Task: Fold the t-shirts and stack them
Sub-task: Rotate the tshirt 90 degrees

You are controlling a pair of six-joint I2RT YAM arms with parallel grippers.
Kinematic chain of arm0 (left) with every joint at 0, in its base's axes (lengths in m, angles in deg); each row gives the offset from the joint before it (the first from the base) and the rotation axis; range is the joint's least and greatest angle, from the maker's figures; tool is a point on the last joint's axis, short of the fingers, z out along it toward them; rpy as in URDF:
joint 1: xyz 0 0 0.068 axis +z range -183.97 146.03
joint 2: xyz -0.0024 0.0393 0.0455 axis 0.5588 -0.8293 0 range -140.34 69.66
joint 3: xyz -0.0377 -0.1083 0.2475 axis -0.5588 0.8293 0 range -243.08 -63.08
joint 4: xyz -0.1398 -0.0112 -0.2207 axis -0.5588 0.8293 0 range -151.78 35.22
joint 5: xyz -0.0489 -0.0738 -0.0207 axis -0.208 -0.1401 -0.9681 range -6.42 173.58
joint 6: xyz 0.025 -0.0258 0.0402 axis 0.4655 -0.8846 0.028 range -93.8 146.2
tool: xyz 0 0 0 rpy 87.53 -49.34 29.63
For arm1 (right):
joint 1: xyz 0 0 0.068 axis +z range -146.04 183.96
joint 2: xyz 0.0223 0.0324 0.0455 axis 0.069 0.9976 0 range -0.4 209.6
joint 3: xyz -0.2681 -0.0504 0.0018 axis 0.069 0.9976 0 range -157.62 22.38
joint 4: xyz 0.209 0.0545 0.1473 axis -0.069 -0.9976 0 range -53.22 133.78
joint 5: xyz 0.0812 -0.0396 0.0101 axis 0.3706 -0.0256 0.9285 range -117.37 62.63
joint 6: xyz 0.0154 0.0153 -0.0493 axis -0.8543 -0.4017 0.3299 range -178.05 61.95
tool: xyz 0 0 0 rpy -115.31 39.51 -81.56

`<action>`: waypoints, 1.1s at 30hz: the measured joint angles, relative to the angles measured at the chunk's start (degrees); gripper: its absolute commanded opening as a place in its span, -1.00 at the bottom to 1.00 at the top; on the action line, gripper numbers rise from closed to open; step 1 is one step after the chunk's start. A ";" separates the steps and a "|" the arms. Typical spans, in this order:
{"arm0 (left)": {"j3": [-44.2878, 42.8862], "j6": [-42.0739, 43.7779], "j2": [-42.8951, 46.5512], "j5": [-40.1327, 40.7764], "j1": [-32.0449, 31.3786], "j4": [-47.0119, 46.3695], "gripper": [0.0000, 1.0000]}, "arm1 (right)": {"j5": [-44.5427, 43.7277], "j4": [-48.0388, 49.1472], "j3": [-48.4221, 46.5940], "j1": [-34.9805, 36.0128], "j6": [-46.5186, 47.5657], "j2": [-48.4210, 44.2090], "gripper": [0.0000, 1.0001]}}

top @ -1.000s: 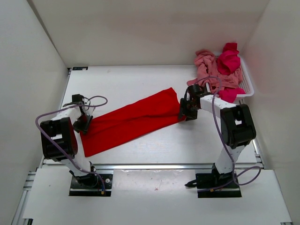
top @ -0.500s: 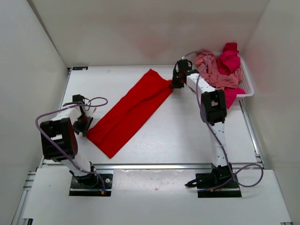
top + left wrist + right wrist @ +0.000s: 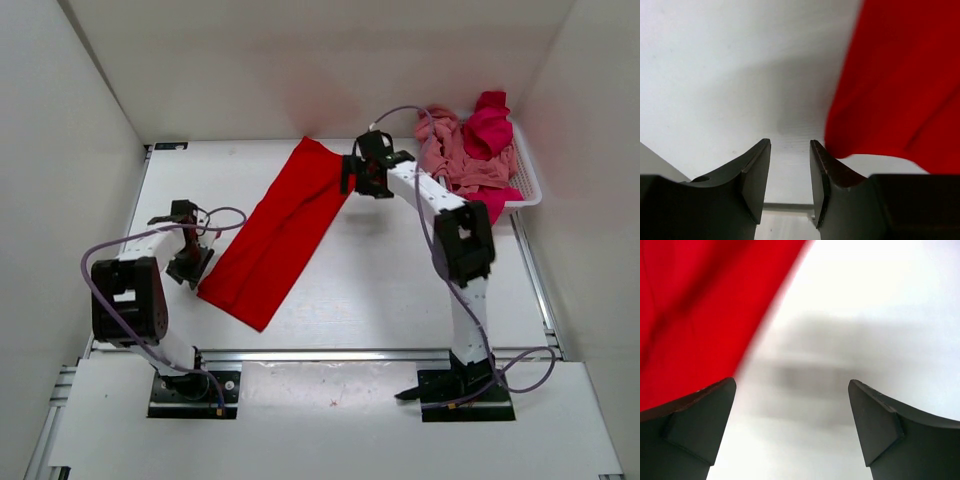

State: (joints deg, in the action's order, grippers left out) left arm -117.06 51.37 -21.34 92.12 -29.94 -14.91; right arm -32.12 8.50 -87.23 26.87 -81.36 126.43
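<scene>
On the white table [image 3: 400, 270], the left arm bends in from its base, and the left gripper [image 3: 190, 265] sits low over the surface just beside the near left end of the bright red t-shirt [image 3: 280, 225]. In the left wrist view its fingers [image 3: 757, 170] stand a narrow gap apart. Bare table shows between them and nothing is pinched. The red cloth [image 3: 900, 75] hangs blurred at the right of that view, its edge close against the outer side of the right finger.

The red shirt lies as a long, narrow folded strip, running diagonally from the near left of the table up toward the far middle.

At the strip's far right edge the right gripper [image 3: 352, 178] points down from the outstretched right arm. In the right wrist view its fingers [image 3: 700, 415] are spread wide over bare table and grip nothing. The red fabric [image 3: 690, 305] fills the upper left of that view, reaching down to the left finger.

Farther right, in the far corner, the white mesh basket [image 3: 528, 180] holds the salmon pink t-shirt [image 3: 450, 150], heaped and crumpled. The crimson-magenta t-shirt [image 3: 487, 125] is bunched on top of it, and part of it spills over the basket's near rim.
</scene>
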 measured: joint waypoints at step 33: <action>13.18 -9.33 24.59 -8.74 5.46 -9.44 0.01 | 6.84 -5.90 17.29 41.27 -19.08 -6.36 0.40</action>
State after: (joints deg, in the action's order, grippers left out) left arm -103.88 42.04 3.25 83.37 -24.47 -24.35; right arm -25.28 2.59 -69.94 68.14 -100.44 120.07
